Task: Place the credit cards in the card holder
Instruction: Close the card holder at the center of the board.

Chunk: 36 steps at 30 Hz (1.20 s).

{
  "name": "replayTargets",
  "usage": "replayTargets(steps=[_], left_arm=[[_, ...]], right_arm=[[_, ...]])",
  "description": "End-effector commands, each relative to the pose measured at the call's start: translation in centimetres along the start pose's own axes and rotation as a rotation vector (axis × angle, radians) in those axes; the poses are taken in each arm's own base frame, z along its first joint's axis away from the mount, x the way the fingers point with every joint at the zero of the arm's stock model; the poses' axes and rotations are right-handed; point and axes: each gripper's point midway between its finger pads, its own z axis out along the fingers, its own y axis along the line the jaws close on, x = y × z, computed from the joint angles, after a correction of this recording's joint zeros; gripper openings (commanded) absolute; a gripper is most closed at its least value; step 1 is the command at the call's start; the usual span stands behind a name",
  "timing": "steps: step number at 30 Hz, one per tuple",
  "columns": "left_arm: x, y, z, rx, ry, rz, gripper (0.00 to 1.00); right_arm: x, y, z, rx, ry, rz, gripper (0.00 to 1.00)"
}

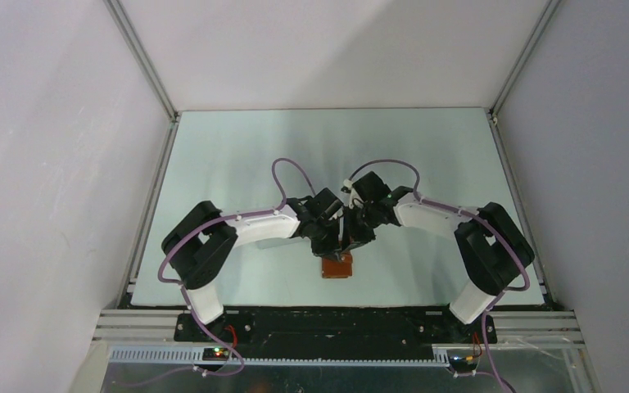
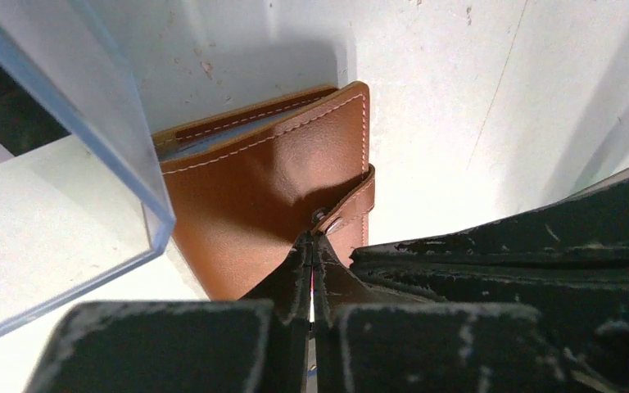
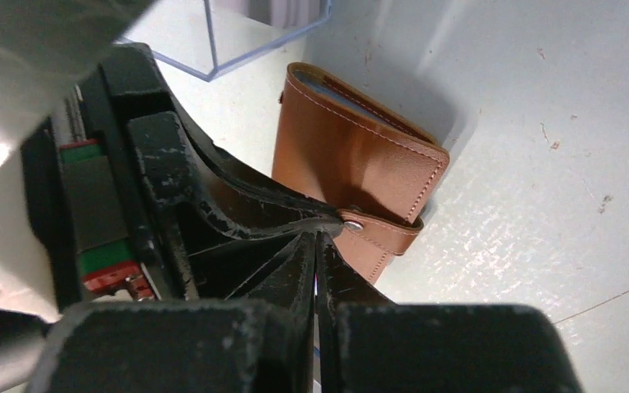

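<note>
The card holder [image 2: 270, 188] lay folded shut just ahead of both sets of fingertips, its snap tab [image 2: 348, 214] at the tips of the left gripper [image 2: 311, 241] and right gripper [image 3: 318, 237], each pair pressed together on nothing visible. Opening it likely needed one pair pinning the cover while the other lifted the tab. A clear plastic wall [image 2: 90, 106] crowded the left fingers' left side, and bare table [image 2: 475, 98] lay ahead and to their right.

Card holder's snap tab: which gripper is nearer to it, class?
Left, narrowly. The left gripper, jaws shut, has its tip at the stud on the snap tab; the right gripper, also shut, sits just short of the tab.
</note>
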Motion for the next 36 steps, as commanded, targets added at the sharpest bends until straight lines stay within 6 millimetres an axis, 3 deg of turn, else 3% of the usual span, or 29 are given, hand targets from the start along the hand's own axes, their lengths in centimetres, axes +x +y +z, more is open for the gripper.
replayTargets(steps=[1, 19, 36], left_arm=[[-2.0, -2.1, -1.6, 0.05, -0.088, 0.027, 0.0], [-2.0, -1.6, -1.2, 0.031, -0.089, 0.013, 0.0], [-1.7, -1.2, -0.6, 0.016, -0.069, 0.01, 0.0]], right_arm=[[-1.1, 1.1, -0.8, -0.048, -0.043, -0.023, 0.0], [0.1, -1.7, 1.3, 0.08, 0.008, -0.013, 0.0], [0.9, -2.7, 2.7, 0.135, 0.034, -0.028, 0.0]])
